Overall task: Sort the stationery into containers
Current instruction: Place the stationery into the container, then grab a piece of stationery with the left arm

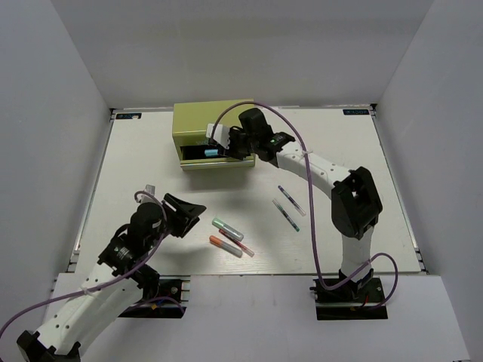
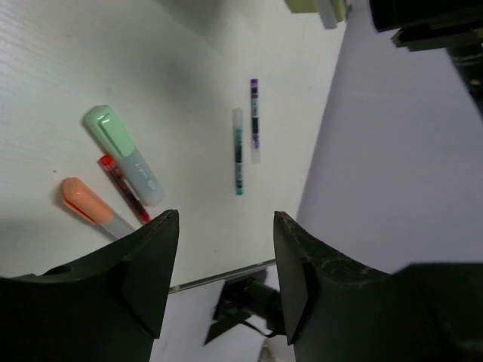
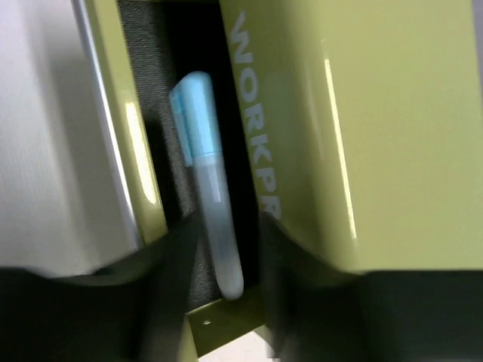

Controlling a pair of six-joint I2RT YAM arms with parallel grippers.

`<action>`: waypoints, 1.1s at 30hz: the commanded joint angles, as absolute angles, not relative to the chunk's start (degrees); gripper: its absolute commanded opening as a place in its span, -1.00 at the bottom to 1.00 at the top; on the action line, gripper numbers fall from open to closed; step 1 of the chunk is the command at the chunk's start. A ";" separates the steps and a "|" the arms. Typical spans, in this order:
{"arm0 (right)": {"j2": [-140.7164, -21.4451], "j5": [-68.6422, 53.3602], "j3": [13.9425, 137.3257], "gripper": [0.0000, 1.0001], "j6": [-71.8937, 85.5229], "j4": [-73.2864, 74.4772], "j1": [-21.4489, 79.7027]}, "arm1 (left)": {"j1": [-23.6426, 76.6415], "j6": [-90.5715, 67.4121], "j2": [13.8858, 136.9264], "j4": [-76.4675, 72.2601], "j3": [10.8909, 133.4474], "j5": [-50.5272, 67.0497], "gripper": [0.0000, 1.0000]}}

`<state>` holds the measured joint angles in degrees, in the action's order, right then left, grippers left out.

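**Fig. Blue marker let go into the chest drawer; five pens left on the surface**

*Left.* The left pincer [image 2: 224, 234] hangs over the surface [image 1: 151, 166] with its jaws about half apart and nothing between them. Ahead of it and off to its left lie the orange marker [image 2: 89, 204], the red pen [image 2: 121, 185] and the green marker [image 2: 124, 154], close together and roughly parallel. Straight ahead and further out lie the green-tipped thin pen [image 2: 238, 154] and the purple-tipped thin pen [image 2: 255, 121], side by side.

*Right.* The right pincer [image 3: 225, 260] reaches into the open drawer [image 3: 132, 136] of the olive chest [image 3: 377, 151]. Its jaws stand wider than the blue marker [image 3: 204, 166], which is still dropping to the drawer floor. The marker's clear tail lies between the fingertips and its cap points away. The wrist view is blurred, but no grip shows.

*Technique.* The step appears to be the release. It is best finished by spreading the jaws a little more and then lifting straight up, so that neither fingertip drags the tail or catches the drawer wall.
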<state>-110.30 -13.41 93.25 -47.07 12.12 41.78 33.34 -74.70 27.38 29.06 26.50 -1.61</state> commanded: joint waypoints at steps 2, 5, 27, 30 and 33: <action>-110.56 -12.92 98.17 0.06 -47.46 10.90 41.40 | 33.57 -85.33 24.70 31.19 25.67 -3.69 0.29; -109.95 -13.18 98.00 0.18 -47.02 11.16 41.31 | 33.57 -88.67 25.22 31.90 25.66 -2.91 0.29; -81.66 -11.87 73.13 -0.29 -36.73 11.50 36.39 | 33.57 -97.04 52.98 48.69 35.06 5.71 0.29; -78.59 -9.68 71.99 -0.23 -38.67 13.09 35.77 | 33.57 -96.50 54.31 48.16 33.94 7.81 0.29; -76.64 -8.17 72.77 -0.23 -39.72 15.20 35.07 | 33.57 -96.50 54.32 40.89 29.81 10.02 0.29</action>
<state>-80.47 -10.35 71.50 -38.24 14.79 35.75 33.34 -97.06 54.61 45.01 32.23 7.27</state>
